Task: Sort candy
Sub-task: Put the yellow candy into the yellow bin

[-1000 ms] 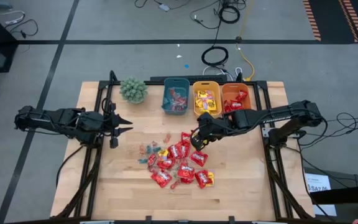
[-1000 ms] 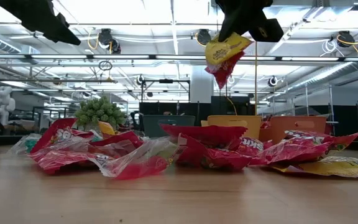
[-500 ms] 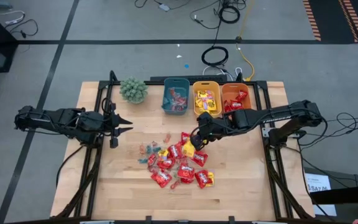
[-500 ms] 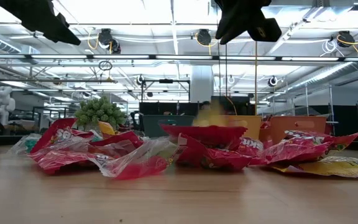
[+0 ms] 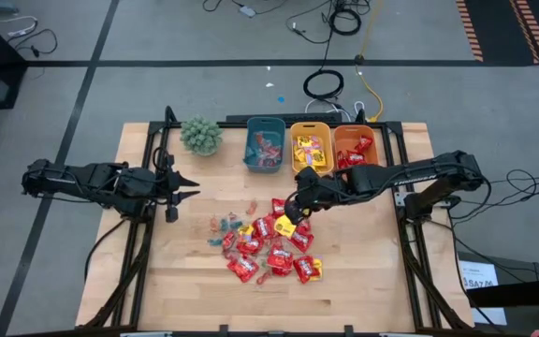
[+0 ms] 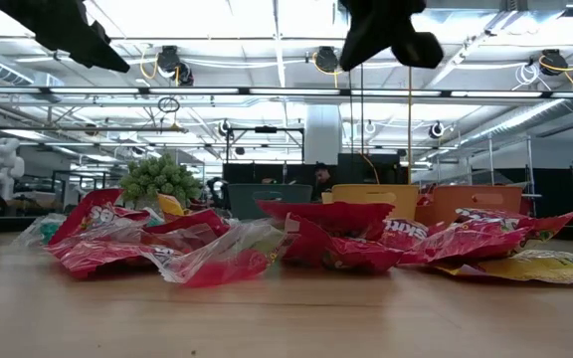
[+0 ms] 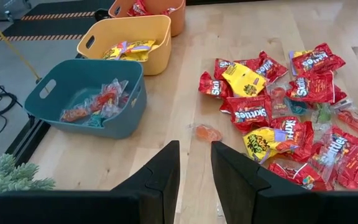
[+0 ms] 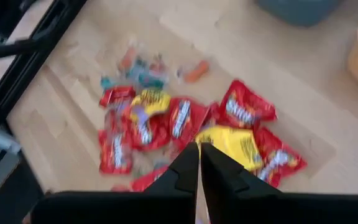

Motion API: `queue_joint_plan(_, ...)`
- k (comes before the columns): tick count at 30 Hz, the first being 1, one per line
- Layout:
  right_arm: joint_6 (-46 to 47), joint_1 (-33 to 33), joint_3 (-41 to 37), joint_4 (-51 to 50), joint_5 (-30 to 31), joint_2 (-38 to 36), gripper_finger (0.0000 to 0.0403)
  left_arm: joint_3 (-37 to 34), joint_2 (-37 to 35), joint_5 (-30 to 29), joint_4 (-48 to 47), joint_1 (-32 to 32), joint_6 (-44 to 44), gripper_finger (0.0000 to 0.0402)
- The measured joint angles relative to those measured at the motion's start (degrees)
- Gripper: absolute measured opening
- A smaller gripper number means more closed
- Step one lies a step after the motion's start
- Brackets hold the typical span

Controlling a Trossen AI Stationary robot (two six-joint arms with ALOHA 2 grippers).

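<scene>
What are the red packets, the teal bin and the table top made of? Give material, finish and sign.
Red packets: likely glossy plastic film; crinkled, with bright glints.
Teal bin: seemingly moulded plastic, fairly matte; smooth rounded walls with a cut-out handle slot.
Table top: pale wood, smooth finish; grain lines and plank seams show.

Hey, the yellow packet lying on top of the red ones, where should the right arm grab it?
Come straight down on the yellow packet and pinch a crimped free edge. It lies flat on top of the red packets, nothing covering it. The right end effector is above it.
</scene>
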Motion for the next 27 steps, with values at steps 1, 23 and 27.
queue_joint_plan(1, -0.25, 0.07, 0.02, 0.69, 0.87, 0.7, 0.0013, 0.0, 0.0, -0.11, 0.0, -0.02, 0.0, 0.0102)
queue_joint_plan(23, -12.53, 0.63, 0.23, 3.35, -5.29, 28.93, 0.0172, 0.0, 0.0, -2.42, 0.12, -0.02, -0.39, 0.0102)
queue_joint_plan(27, -12.09, 0.61, 0.22, 3.36, -7.34, 29.1, 0.0061, 0.0, 0.0, -2.62, 0.24, 0.0, -0.41, 0.0102)
